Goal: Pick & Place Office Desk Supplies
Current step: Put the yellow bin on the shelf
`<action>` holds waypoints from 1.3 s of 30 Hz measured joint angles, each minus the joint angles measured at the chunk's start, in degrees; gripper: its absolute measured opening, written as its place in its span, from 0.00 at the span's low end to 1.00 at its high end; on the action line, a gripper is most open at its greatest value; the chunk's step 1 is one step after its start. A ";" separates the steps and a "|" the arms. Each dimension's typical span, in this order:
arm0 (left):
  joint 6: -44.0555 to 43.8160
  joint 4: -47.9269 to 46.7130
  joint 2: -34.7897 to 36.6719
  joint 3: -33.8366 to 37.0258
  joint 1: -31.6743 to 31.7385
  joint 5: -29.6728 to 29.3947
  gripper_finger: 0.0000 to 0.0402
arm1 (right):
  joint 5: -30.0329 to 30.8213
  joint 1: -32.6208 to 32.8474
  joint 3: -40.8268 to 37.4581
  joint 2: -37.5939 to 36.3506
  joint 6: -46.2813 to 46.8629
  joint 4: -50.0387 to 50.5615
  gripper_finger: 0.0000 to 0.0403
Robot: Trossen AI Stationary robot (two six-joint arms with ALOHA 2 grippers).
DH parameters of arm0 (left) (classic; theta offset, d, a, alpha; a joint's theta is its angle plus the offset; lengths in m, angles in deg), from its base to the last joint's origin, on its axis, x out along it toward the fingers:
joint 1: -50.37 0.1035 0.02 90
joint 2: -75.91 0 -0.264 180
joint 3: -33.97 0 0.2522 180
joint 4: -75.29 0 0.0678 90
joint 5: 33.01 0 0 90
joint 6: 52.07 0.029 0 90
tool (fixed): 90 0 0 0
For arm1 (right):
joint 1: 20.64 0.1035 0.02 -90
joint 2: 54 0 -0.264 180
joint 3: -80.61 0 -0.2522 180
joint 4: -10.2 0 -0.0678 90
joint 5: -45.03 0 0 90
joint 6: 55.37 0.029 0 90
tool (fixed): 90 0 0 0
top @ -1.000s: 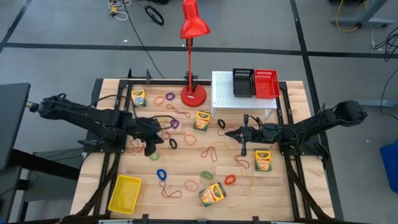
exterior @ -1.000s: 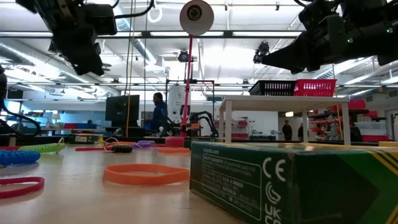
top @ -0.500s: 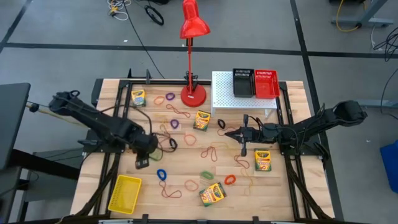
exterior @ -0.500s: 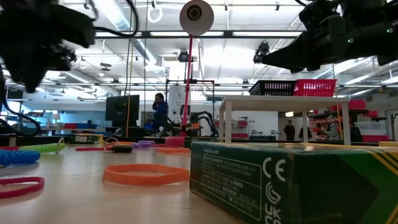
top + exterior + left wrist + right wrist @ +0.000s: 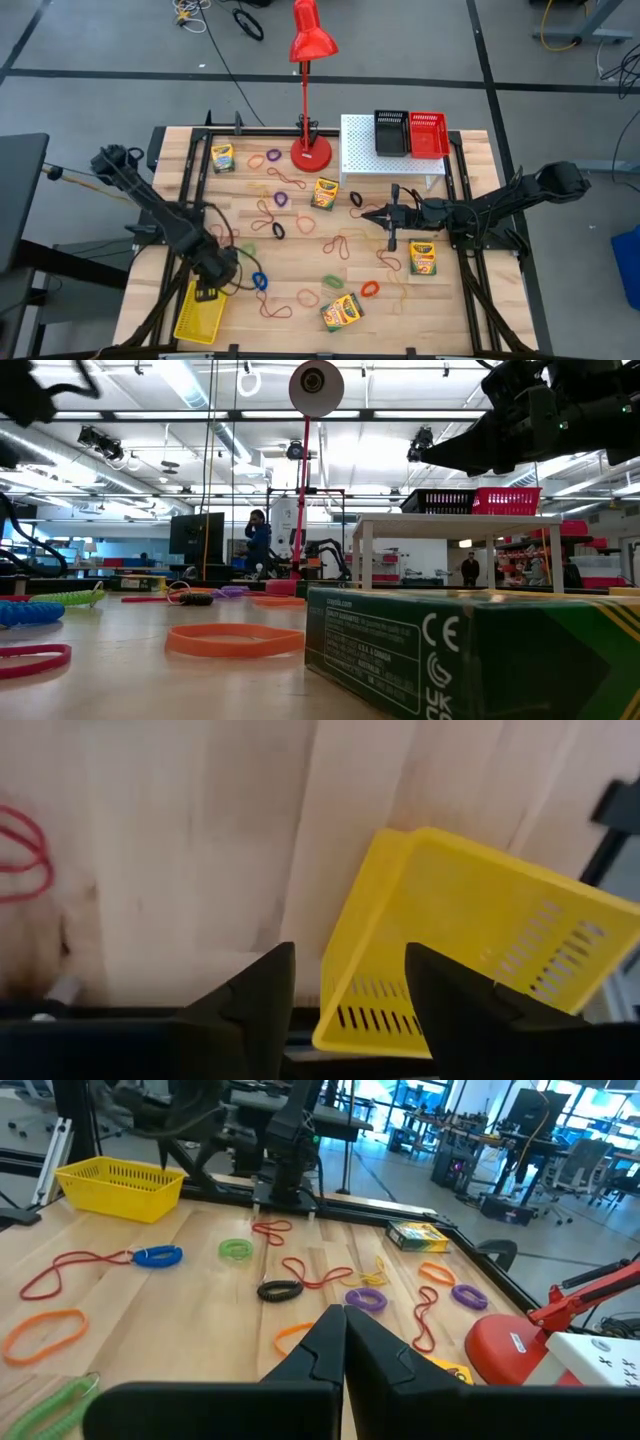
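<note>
Left hand [image 5: 210, 292] over the yellow basket [image 5: 199, 313] at the desk's [image 5: 300, 260] 7 o'clock corner, fingers [image 5: 250, 995] half open with the basket's rim between them. Right hand [image 5: 371, 216] hanging right of centre, fingers pressed together and holding nothing. Crayon boxes scattered: one [image 5: 222, 157] at 11 o'clock, one [image 5: 325, 192] near the middle beside the red lamp base [image 5: 311, 153], one [image 5: 423, 257] at 3 o'clock just by the right hand, one [image 5: 342, 312] at 6 o'clock. Rubber bands strewn across the centre, a blue loop [image 5: 260, 281] just beside the left hand.
</note>
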 joint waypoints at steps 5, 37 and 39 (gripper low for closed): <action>-0.55 3.63 -5.43 0.00 -2.82 -0.14 0.47 | -0.22 0.00 0.02 0.00 -0.04 0.00 0.02; 33.61 2.83 -0.10 -17.64 27.16 -18.73 0.04 | -0.44 0.00 0.02 -0.02 -0.41 -0.66 0.02; 40.67 7.81 -2.78 -18.68 32.08 -16.96 0.04 | -0.44 0.00 0.02 -0.02 -0.41 -0.66 0.02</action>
